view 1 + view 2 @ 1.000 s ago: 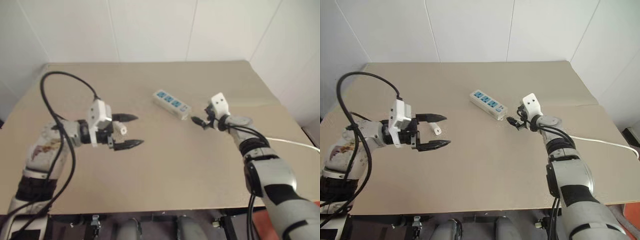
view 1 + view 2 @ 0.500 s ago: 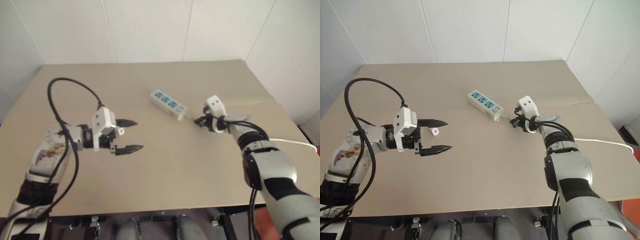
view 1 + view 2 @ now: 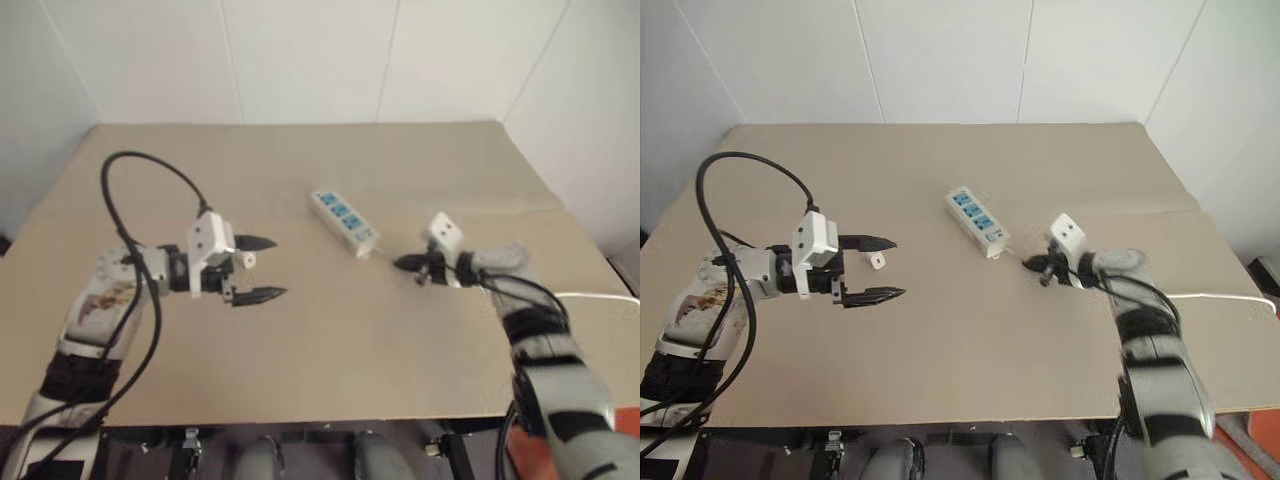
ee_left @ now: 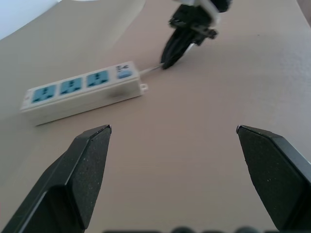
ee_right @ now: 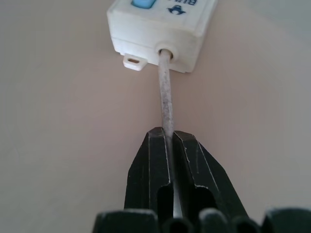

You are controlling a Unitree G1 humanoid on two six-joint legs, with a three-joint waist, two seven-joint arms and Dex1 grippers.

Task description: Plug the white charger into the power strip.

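Pinching cord (image 5: 165,104), R gripper (image 5: 167,138); L agape

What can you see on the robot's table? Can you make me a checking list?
Surface: tan table, flat.
Job's things: power strip lies flat, sockets up, nothing plugged in. A small white piece sits by the left fingers; maybe the white charger, cannot tell.
Clutter: nothing seen.
Grippers: left end effector open, above the table; right end effector shut on the strip's cord.
Cables: thin white cord leaves the strip's end; black cable loops over the left arm.
Surroundings: white walls.
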